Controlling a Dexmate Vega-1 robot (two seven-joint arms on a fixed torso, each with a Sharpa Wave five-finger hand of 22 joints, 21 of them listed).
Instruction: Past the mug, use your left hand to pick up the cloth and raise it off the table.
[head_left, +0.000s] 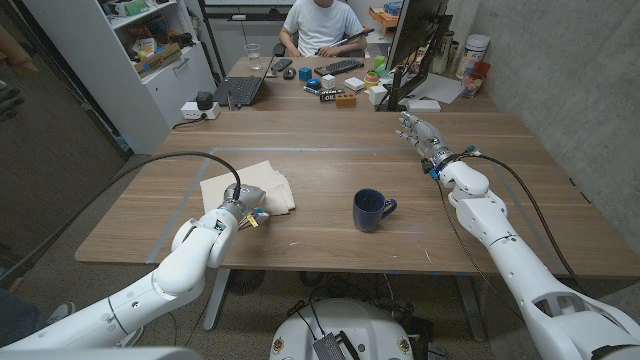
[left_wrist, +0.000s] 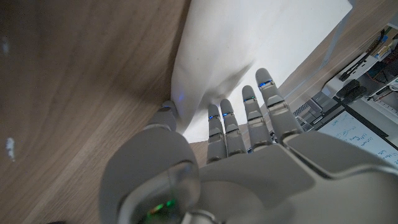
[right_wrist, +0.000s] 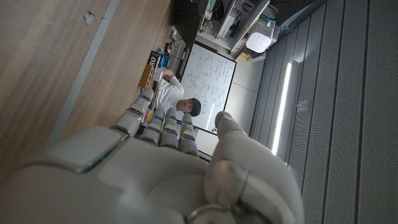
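Where it lies flat: cream cloth (head_left: 247, 186).

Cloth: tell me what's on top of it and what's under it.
The left hand touches the cloth's near edge, fingertips on it. The cloth lies on the wooden table; whatever lies beneath it is covered.

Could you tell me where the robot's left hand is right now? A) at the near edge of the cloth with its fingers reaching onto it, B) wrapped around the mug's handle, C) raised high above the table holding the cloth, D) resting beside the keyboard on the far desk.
A: the left hand sits at the near edge of the cloth, its fingers lying on the fabric, which is still on the table, apart from the mug.
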